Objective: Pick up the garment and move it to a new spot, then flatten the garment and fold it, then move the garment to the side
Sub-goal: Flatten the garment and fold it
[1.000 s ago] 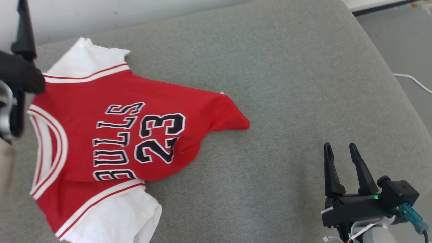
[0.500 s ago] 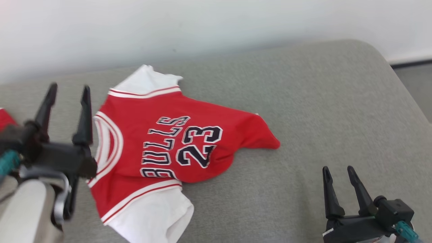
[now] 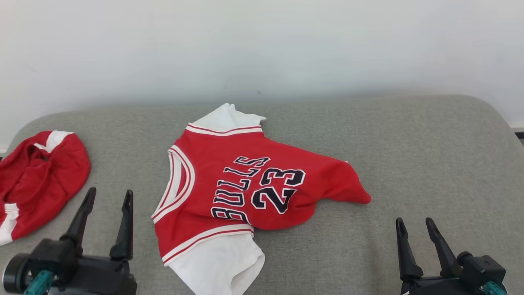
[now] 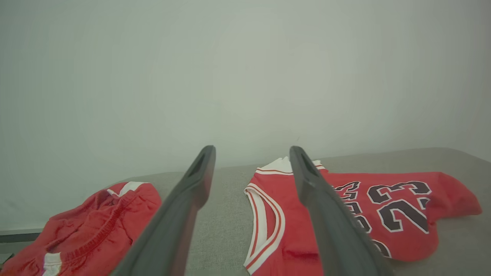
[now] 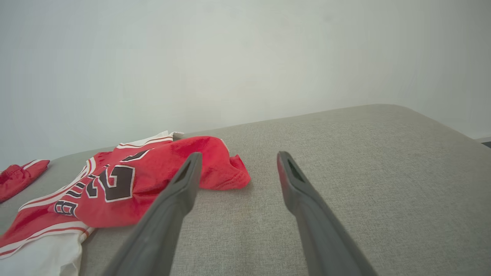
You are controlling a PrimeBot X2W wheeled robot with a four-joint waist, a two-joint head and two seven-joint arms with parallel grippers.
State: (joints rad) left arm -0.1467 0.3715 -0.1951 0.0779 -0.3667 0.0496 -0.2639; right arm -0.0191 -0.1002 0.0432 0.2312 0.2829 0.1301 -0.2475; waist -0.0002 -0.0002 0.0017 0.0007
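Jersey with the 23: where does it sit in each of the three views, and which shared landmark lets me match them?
Head view: the jersey lies at the centre, on the grey cushion.
Left wrist view: lower right, with the number reading upright.
Right wrist view: lower left, with a white sleeve at the bottom corner.
Shared landmark: the crumpled red cloth, which lies apart from the jersey, to its left, in every view.

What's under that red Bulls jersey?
The jersey lies on a grey cushion. White sleeves stick out from beneath its red edges, one far, one near. Whether anything else lies under it is hidden by the cloth.
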